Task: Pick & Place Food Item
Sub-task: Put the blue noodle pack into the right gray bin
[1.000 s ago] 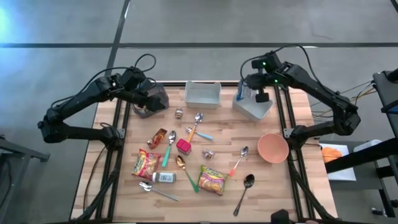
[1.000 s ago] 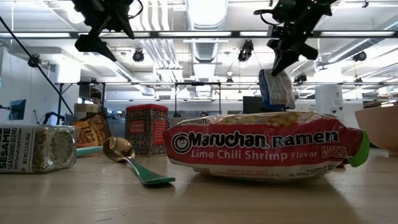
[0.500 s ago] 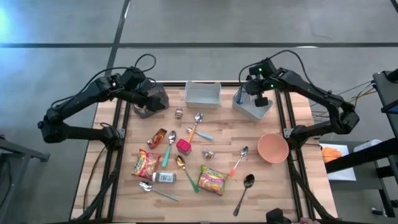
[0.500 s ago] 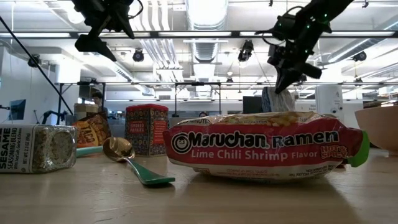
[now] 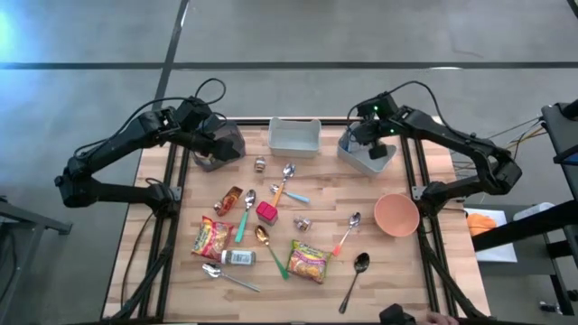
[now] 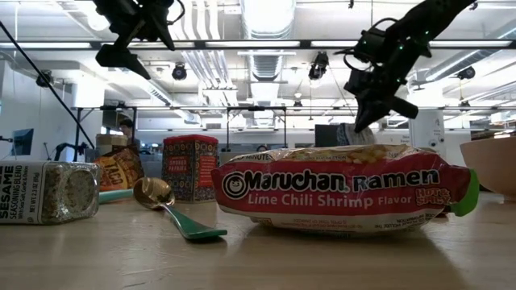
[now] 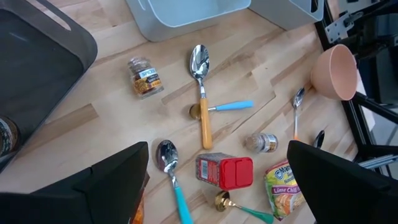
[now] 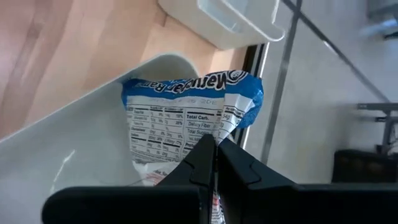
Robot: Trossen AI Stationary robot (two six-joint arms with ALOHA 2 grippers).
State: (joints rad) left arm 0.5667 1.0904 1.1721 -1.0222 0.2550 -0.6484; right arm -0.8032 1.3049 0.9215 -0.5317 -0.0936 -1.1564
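Two arms: right gripper [image 8: 214, 155], fingers pinched on the blue ramen packet [image 8: 186, 118], hangs it long-axis down into the grey bin [image 5: 368, 155] at the bench's far right corner; left gripper [image 7: 214, 186], spread, empty, waits far left

Bright, even light falls from the ceiling strips [image 6: 266, 16] above me, casting soft shadows. Past my right jaws the room is blurred; glare whitens the bin rim [image 8: 245, 28], perhaps overexposed.
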